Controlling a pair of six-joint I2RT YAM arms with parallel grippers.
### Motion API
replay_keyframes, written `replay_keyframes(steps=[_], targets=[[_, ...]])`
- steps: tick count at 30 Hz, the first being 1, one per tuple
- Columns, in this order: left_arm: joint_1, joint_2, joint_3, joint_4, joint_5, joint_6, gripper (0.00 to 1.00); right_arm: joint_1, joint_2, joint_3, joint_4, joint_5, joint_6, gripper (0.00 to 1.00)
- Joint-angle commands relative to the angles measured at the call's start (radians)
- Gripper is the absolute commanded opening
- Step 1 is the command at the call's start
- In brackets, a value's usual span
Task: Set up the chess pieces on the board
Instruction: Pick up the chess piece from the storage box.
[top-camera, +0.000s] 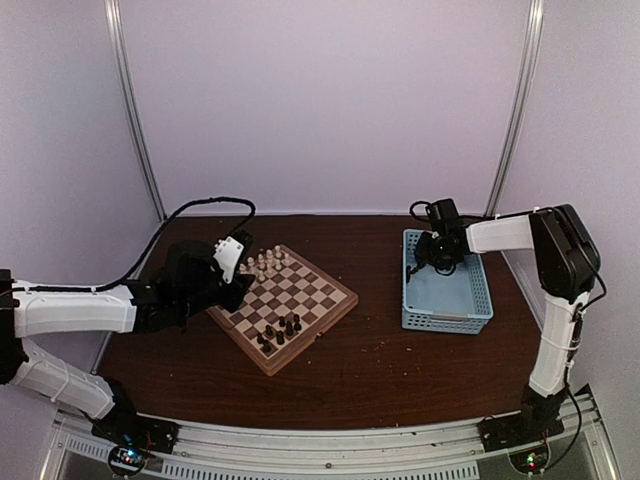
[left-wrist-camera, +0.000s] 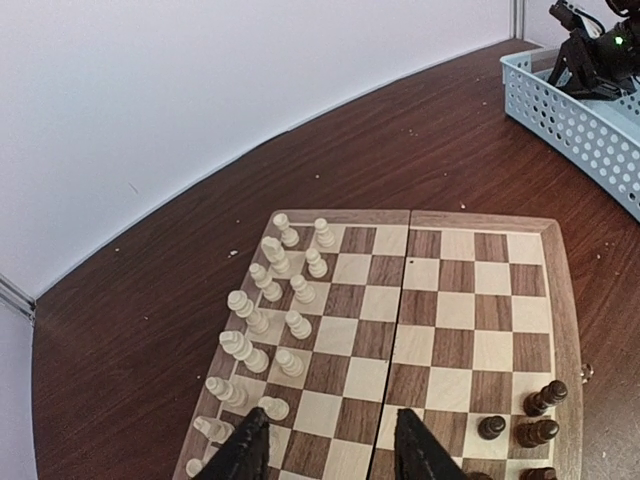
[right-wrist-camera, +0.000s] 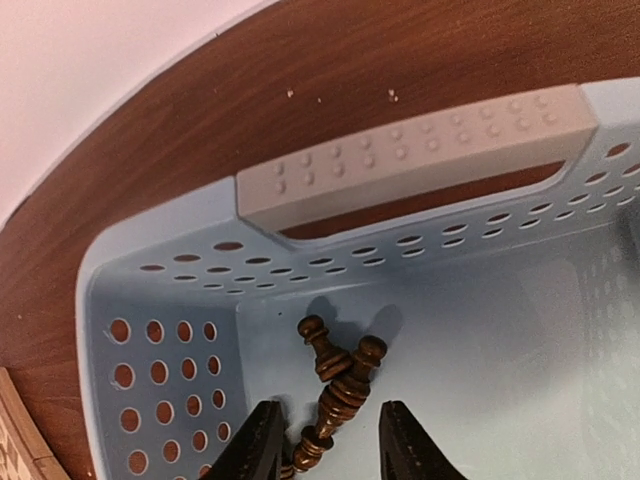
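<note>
- Right wrist: noted right jaws apart, astride dark brown turned wooden chessmen (right-wrist-camera: 340, 385) lying in light blue perforated plastic basket (right-wrist-camera: 160, 300).
- Judged pick-up step; next, close on one piece only.
- Noted left jaws apart, empty, over checkered wooden chessboard (left-wrist-camera: 450, 310).

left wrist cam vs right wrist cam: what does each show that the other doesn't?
Left wrist only: the board, with cream pieces in two rows and a few dark pieces near one edge. Right wrist only: at least three dark chessmen lying inside the blue basket, below its grey handle. Both: that basket and the brown table.
</note>
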Motion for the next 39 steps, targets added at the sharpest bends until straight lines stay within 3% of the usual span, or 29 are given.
replay_keyframes(steps=[1,7,14,22,30,33,39], targets=[[-0.001,-0.027,-0.041,0.118,-0.03,0.046,0.43,0.029,0.069,0.102,-0.134,0.078,-0.005,0.37],[-0.001,-0.052,-0.065,0.117,-0.034,0.044,0.43,0.062,0.164,0.217,-0.314,0.2,-0.046,0.34],[-0.001,-0.062,-0.078,0.134,-0.006,0.042,0.43,0.062,0.18,0.186,-0.345,0.2,-0.074,0.32],[-0.001,-0.053,-0.084,0.158,0.034,0.044,0.43,0.066,0.056,0.097,-0.311,0.176,-0.161,0.17],[-0.001,-0.053,-0.069,0.174,0.148,0.047,0.43,0.067,-0.212,-0.08,-0.164,-0.002,-0.366,0.13],[-0.001,-0.06,-0.053,0.174,0.207,0.031,0.43,0.067,-0.272,-0.129,-0.126,-0.146,-0.443,0.13],[-0.001,-0.041,-0.018,0.199,0.372,-0.004,0.43,0.067,-0.344,-0.214,-0.065,-0.26,-0.476,0.13]])
